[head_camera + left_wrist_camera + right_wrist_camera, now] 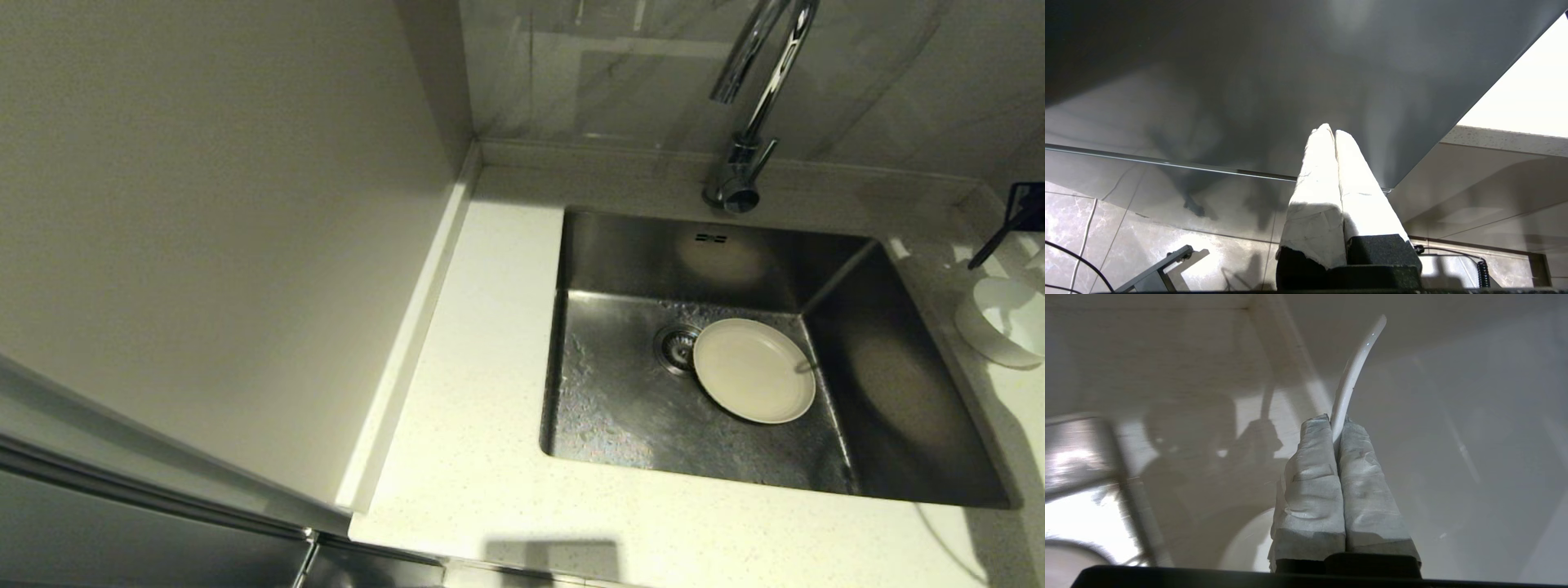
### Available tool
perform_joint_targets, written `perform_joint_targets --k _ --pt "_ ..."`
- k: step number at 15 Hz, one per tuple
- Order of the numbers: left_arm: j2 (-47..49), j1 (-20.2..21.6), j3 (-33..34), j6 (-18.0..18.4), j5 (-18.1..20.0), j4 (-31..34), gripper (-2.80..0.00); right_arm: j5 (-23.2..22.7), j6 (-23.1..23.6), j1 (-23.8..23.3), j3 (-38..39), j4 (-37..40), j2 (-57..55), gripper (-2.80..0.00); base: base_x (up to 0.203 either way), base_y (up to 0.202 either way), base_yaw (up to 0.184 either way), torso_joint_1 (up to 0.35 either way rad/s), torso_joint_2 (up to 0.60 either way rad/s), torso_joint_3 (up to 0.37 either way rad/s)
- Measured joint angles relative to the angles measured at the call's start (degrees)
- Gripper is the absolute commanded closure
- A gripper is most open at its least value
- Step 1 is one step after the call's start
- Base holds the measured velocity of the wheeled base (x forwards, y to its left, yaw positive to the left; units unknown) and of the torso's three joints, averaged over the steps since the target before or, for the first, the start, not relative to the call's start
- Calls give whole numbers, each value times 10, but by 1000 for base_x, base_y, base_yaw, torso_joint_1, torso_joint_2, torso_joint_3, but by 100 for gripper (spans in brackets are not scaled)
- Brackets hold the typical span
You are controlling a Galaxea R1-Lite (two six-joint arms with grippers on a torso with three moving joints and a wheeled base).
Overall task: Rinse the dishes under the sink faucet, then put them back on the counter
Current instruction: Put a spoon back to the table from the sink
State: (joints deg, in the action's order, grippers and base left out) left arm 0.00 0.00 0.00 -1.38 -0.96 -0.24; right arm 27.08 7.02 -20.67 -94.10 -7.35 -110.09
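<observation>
The cream plate [754, 370] lies flat on the floor of the sink [620, 408], its near-left edge just beside the round drain strainer [677, 347]. The steel around it looks wet and beaded. The white bowl [1002, 320] stands on the counter [473, 457] to the right of the basin, at the edge of my head view. The faucet [747, 122] rises from the counter behind the sink, its spout curving out over the back wall of the basin.

The soup spoon [1353, 371] is in my right gripper [1336, 426]: my padded jaws are clenched on one end of it, and the slim white handle curves up and away from my fingertips. I take the part between my fingers to be the bowl end, though my pads hide it. Beneath this hand I see pale counter, a corner of the steel basin to one side, and a white rounded rim close under my wrist, too blurred to name.

My left gripper [1334, 131] hangs parked low beside a dark cabinet front, above the tiled floor [1126, 228], its wrapped jaws pressed together on nothing.
</observation>
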Motion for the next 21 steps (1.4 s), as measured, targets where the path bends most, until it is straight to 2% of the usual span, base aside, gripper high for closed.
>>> perform_joint_targets --k 6,11,16,19,20,21 --pt "0 0 0 0 0 0 0 -45 70 -45 17 -60 -30 0 0 0 0 0 0 0" --pt "0 0 0 0 0 0 0 -54 79 -52 49 -78 -41 0 0 0 0 0 0 0" --pt "0 0 0 0 0 0 0 -63 111 -44 128 -158 -41 0 0 0 0 0 0 0" --pt "0 0 0 0 0 0 0 -63 113 -39 148 -165 -41 0 0 0 0 0 0 0" --pt "0 0 0 0 0 0 0 -63 113 -37 153 -165 -40 -241 0 0 0 0 0 0" --pt "0 0 0 0 0 0 0 -62 113 -35 156 -165 -40 -280 0 0 0 0 0 0"
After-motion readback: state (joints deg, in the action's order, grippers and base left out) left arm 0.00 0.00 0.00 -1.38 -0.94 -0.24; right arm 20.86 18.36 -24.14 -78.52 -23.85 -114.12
